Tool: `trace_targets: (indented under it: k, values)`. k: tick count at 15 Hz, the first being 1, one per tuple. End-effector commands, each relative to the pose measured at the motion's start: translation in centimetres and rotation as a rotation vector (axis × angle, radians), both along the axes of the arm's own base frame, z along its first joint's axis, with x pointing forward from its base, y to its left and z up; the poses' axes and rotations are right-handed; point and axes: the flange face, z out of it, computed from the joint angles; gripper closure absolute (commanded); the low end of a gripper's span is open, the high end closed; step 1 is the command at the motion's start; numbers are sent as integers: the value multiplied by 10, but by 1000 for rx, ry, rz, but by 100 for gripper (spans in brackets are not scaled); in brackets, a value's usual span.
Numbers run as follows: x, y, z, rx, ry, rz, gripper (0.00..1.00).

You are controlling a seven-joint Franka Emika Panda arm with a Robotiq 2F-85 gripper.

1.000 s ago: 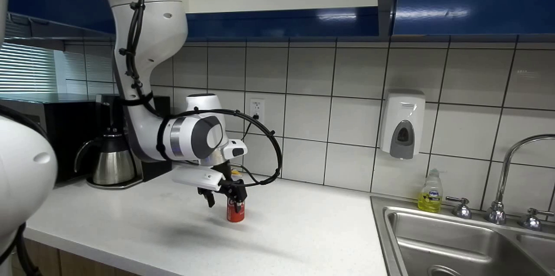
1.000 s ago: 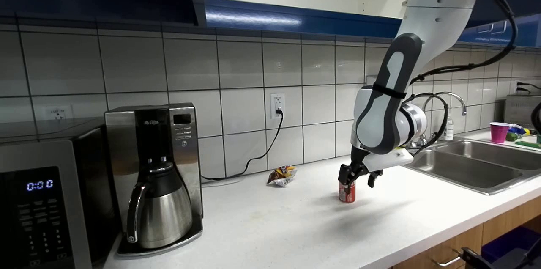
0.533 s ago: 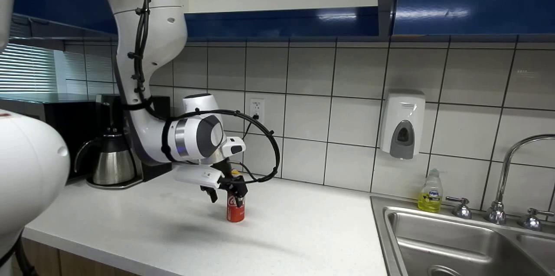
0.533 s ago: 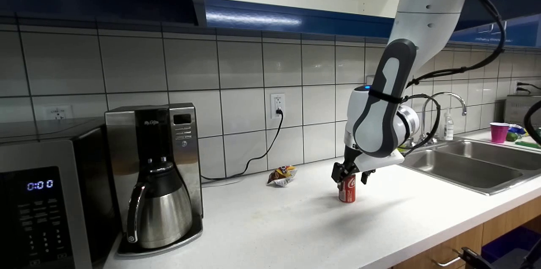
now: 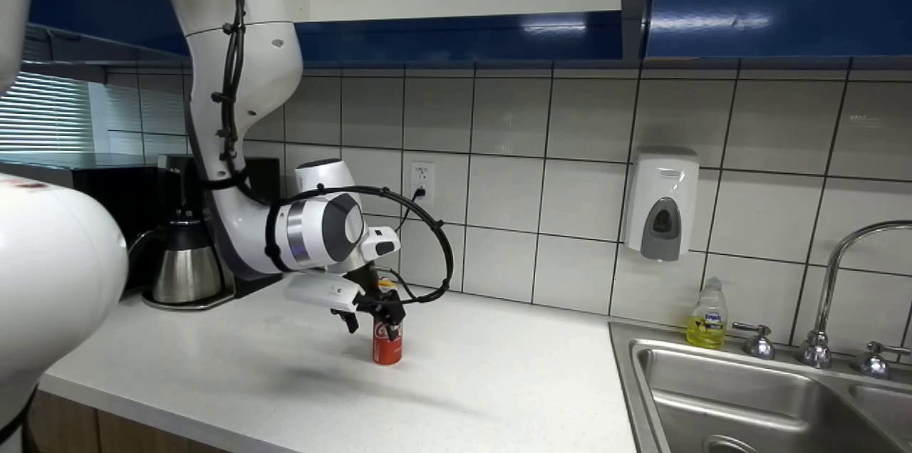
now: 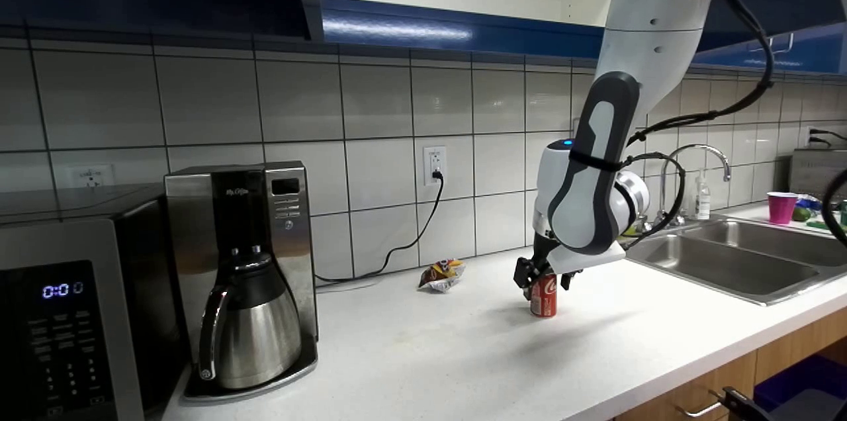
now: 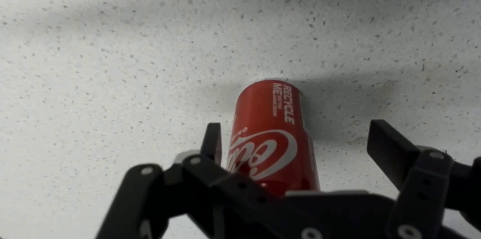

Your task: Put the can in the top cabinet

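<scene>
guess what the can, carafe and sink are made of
Can: likely painted metal, glossy, by its shiny red side and white print. Carafe: probably brushed stainless steel, from its silvery, streaked sheen. Sink: seemingly steel, satin, from soft grey reflections.

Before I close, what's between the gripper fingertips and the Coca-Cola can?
Only speckled countertop, partly shadowed, shows between the fingertips and the Coca-Cola can in the wrist view.
</scene>
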Motion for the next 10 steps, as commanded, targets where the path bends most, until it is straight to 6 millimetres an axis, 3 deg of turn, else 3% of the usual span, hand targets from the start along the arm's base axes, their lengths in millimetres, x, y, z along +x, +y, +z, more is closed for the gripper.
trace_targets:
  k: [1,10]
  values:
    - [2,-2,2,0,-32,-24,0]
    - [4,-10,2,-5,-55,-51,0]
